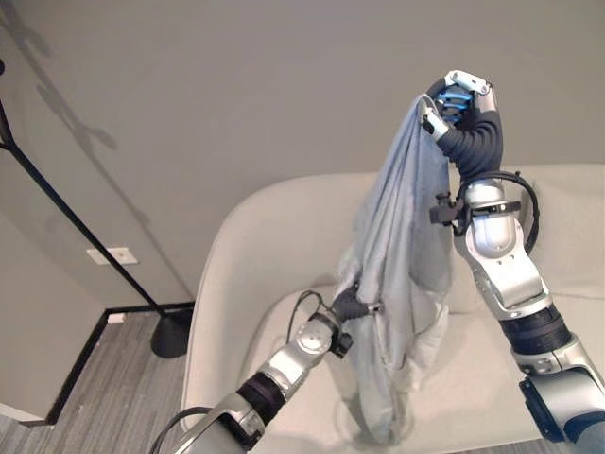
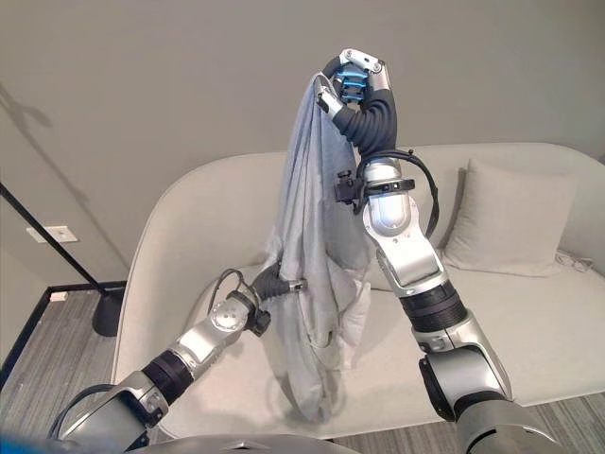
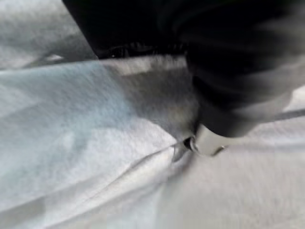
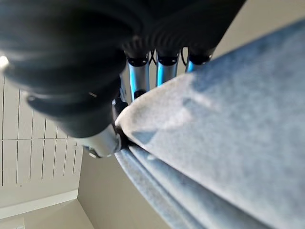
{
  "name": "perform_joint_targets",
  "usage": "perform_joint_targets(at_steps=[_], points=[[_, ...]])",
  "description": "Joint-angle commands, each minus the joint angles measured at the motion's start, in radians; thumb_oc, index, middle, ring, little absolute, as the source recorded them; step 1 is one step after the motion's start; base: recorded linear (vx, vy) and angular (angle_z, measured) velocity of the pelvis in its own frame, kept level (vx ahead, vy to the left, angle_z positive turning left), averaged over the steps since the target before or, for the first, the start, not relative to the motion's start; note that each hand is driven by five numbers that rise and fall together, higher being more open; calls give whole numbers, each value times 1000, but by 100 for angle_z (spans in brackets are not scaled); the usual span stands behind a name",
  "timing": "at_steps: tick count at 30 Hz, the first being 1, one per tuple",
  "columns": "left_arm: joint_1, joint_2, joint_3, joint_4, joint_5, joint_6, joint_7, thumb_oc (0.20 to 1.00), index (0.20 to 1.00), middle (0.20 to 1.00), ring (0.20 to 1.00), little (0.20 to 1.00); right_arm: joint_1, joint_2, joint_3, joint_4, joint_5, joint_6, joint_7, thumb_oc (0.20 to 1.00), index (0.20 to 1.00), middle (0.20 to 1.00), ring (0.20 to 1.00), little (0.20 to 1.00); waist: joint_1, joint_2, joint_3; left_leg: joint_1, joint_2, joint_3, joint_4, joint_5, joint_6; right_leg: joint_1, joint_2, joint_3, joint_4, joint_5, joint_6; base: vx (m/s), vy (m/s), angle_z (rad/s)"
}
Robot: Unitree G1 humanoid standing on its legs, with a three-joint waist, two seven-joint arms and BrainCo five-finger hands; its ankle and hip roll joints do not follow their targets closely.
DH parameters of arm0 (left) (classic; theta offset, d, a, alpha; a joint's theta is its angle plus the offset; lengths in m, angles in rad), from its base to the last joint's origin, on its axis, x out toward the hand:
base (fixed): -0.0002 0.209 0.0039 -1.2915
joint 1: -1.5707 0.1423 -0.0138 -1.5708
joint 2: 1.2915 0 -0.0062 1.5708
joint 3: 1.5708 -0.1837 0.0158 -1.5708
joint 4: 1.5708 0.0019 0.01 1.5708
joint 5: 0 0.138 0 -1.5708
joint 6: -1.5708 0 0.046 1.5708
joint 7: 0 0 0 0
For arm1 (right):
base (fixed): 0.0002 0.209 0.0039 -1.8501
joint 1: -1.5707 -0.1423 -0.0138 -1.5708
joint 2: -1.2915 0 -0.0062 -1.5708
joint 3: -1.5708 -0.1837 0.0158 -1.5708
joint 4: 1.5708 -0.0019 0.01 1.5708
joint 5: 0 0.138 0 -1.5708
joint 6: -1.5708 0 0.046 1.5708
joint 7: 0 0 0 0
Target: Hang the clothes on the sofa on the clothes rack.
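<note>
A long grey-blue garment [image 1: 402, 255] hangs in front of the beige sofa [image 1: 260, 232], its lower end resting on the seat. My right hand [image 1: 454, 104] is raised high and shut on the garment's top edge; the right wrist view shows the cloth [image 4: 224, 143] clamped between fingers and thumb. My left hand [image 1: 348, 305] reaches in from the lower left to the garment's middle. In the left wrist view a silver finger [image 3: 207, 140] is closing on a gathered fold of the cloth [image 3: 95, 143]. The black clothes rack [image 1: 57, 203] stands at the left, with a slanted pole and a round base [image 1: 170, 337].
A beige cushion [image 2: 506, 218] leans at the sofa's right end. Grey plank floor [image 1: 104, 378] lies between sofa and rack. A wall socket [image 1: 112, 255] sits low on the grey wall behind the rack.
</note>
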Motion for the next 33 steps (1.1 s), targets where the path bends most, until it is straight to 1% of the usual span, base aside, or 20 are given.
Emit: perform_joint_targets(at_steps=[1, 5, 6, 10, 15, 16, 18, 20, 21, 22, 23, 24, 25, 26, 27, 29, 33], points=[[-89, -14, 13, 110, 25, -51, 36, 200, 200, 200, 200, 200, -87, 36, -47, -20, 9, -63, -30, 200, 200, 200, 200, 200, 0, -57, -70, 20, 29, -33, 10, -58, -11, 20, -89, -3, 17, -5, 84, 0, 0, 0], [-74, 1, 38, 96, 29, -53, 42, 200, 200, 200, 200, 200, -67, 32, -61, -23, 2, -60, -31, 200, 200, 200, 200, 200, 2, -56, -71, 22, 30, -33, 10, -58, -11, 24, -90, -5, 17, -7, 85, 0, 0, 0], [-64, 17, 62, 89, 31, -55, 47, 200, 200, 200, 200, 200, -53, 27, -74, -23, -2, -60, -31, 200, 200, 200, 200, 200, 5, -55, -72, 23, 30, -32, 10, -59, -11, 25, -90, -6, 17, -8, 85, 0, 0, 0], [-46, 43, 97, 77, 34, -57, 55, 200, 200, 200, 200, 200, -29, 20, -91, -24, -5, -57, -29, 200, 200, 200, 200, 200, 9, -53, -74, 25, 30, -35, 10, -60, -12, 28, -91, -8, 17, -10, 86, 0, 0, 0], [-7, 106, 166, 29, 56, -67, 53, 200, 200, 200, 200, 200, 19, 1, -129, -25, -13, -51, -13, 200, 200, 200, 200, 200, 17, -46, -78, 29, 29, -34, 10, -62, -14, 36, -93, -16, 17, -13, 87, 0, 0, 0], [6, 125, 181, 6, 64, -70, 47, 200, 200, 200, 200, 200, 33, -1, -138, -26, -13, -50, -8, 200, 200, 200, 200, 200, 19, -44, -80, 29, 30, -35, 10, -62, -15, 37, -93, -18, 17, -14, 87, 19, -23, 3], [44, 201, 246, -64, 89, -86, 32, 200, 200, 200, 200, 200, 79, -19, -172, -29, -18, -45, 19, 200, 200, 200, 200, 200, 27, -35, -80, 32, 30, -38, 10, -62, -16, 44, -95, -24, 18, -16, 88, 20, -29, 5], [64, 244, 283, -98, 101, -93, 28, 200, 200, 200, 200, 200, 110, -21, -192, -33, -15, -44, 37, 200, 200, 200, 200, 200, 28, -31, -81, 34, 30, -38, 10, -63, -18, 47, -96, -27, 18, -19, 89, 12, -20, 7], [74, 293, 334, -130, 105, -100, 28, 200, 200, 200, 200, 200, 137, -29, -212, -37, -13, -45, 56, 200, 200, 200, 200, 200, 33, -25, -81, 34, 30, -37, 10, -63, -19, 50, -97, -30, 19, -20, 89, 6, -20, 9], [77, 317, 355, -145, 109, -104, 27, 200, 200, 200, 200, 200, 150, -31, -221, -40, -13, -45, 66, 200, 200, 200, 200, 200, 33, -22, -82, 35, 30, -38, 10, -62, -20, 51, -97, -33, 19, -21, 89, 3, -19, 10], [79, 319, 356, -148, 109, -102, 26, 200, 200, 200, 200, 200, 152, -29, -222, -41, -13, -44, 67, 200, 200, 200, 200, 200, 32, -23, -82, 35, 30, -38, 10, -62, -20, 52, -97, -33, 19, -21, 89, 4, -21, 10], [72, 366, 391, -167, 115, -111, 29, 200, 200, 200, 200, 200, 175, -33, -236, -42, -8, -48, 80, 200, 200, 200, 200, 200, 36, -17, -83, 36, 31, -38, 10, -62, -22, 55, -98, -37, 19, -23, 89, 5, -22, 9], [68, 388, 407, -176, 117, -113, 27, 200, 200, 200, 200, 200, 186, -33, -242, -42, -7, -48, 89, 200, 200, 200, 200, 200, 37, -15, -83, 36, 31, -39, 10, -61, -23, 57, -98, -40, 19, -23, 90, 5, -22, 6], [69, 390, 408, -178, 117, -112, 26, 200, 200, 200, 200, 200, 187, -32, -242, -43, -6, -47, 90, 200, 200, 200, 200, 200, 35, -16, -83, 36, 31, -40, 10, -61, -23, 57, -98, -41, 19, -23, 90, -4, -19, 3], [51, 438, 436, -194, 116, -117, 28, 200, 200, 200, 200, 200, 203, -33, -251, -42, 4, -49, 106, 200, 200, 200, 200, 200, 37, -9, -83, 35, 31, -40, 10, -59, -25, 59, -98, -45, 20, -25, 90, 0, 0, 0], [30, 474, 452, -209, 115, -122, 29, 200, 200, 200, 200, 200, 214, -29, -254, -40, 9, -49, 118, 200, 200, 200, 200, 200, 38, -5, -83, 34, 30, -41, 10, -57, -27, 60, -98, -49, 20, -26, 90, -5, -9, 2], [-41, 577, 490, -205, 109, -135, 49, 200, 200, 200, 200, 200, 245, -20, -240, -33, 27, -53, 154, 200, 200, 200, 200, 200, 39, 9, -83, 34, 30, -43, 10, -53, -32, 64, -98, -58, 22, -30, 92, -10, -29, 11]])
